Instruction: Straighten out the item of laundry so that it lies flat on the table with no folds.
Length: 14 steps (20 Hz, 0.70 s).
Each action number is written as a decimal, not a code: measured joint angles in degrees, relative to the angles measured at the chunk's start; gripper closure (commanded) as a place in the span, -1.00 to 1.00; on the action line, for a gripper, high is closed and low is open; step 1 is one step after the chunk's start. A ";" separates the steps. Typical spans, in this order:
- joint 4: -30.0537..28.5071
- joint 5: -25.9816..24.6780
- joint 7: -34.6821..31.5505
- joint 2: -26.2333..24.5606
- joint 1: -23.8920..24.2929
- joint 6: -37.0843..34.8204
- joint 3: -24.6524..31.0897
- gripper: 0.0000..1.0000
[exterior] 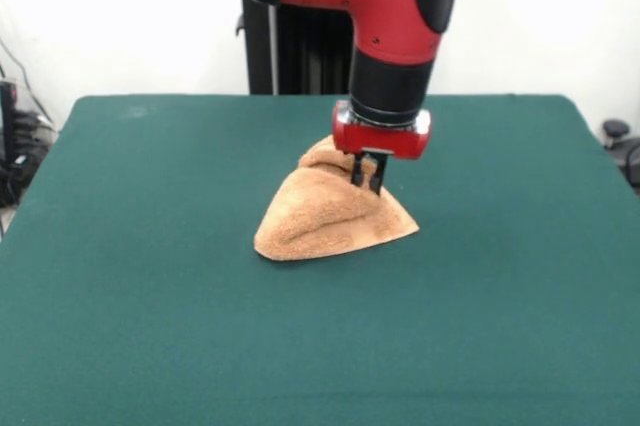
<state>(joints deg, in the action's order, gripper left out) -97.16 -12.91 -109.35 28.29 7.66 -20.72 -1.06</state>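
Front view: the end effector (367, 178) points straight down from a red wrist collar under the red and black arm (395, 21). Its two dark fingers (377, 174) stand close together, with only a thin slit between them, and their tips sink into the top of the towel (330, 211). The cloth rises to a peak right where the fingers meet it, so they are clenched on a pinch of the towel and hold it up in a tent.

The towel sits near the middle of the surface (150, 306), slightly toward the far side. It is bunched, not flat: from the pinched peak the cloth slopes down to a broad rounded lower edge at the near left and to a sharper corner at the near right, both resting on the surface. A smaller crumpled lump shows behind the fingers, partly hidden by the wrist collar. Soft folds run across the front face.

The towel is orange-tan with a nubby terry pile. The surface is dark green and matte, like felt, and far wider than the towel. Behind its far edge stands a black column against a pale wall.
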 measured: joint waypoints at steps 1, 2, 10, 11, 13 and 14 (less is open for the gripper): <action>0.00 -0.05 0.00 0.38 0.35 -0.36 0.17 1.00; 0.02 -0.14 0.00 0.89 0.84 -0.82 0.41 1.00; 0.09 -1.41 0.00 5.23 4.55 -4.62 1.00 1.00; 0.14 -1.57 0.00 5.73 4.89 -4.88 0.99 1.00; 0.21 -1.69 0.00 6.09 5.15 -5.03 0.99 1.00; 0.35 -1.69 0.00 6.30 5.38 -5.14 0.99 1.00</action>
<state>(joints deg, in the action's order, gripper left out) -96.81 -14.60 -109.35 34.59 13.04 -25.85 -0.07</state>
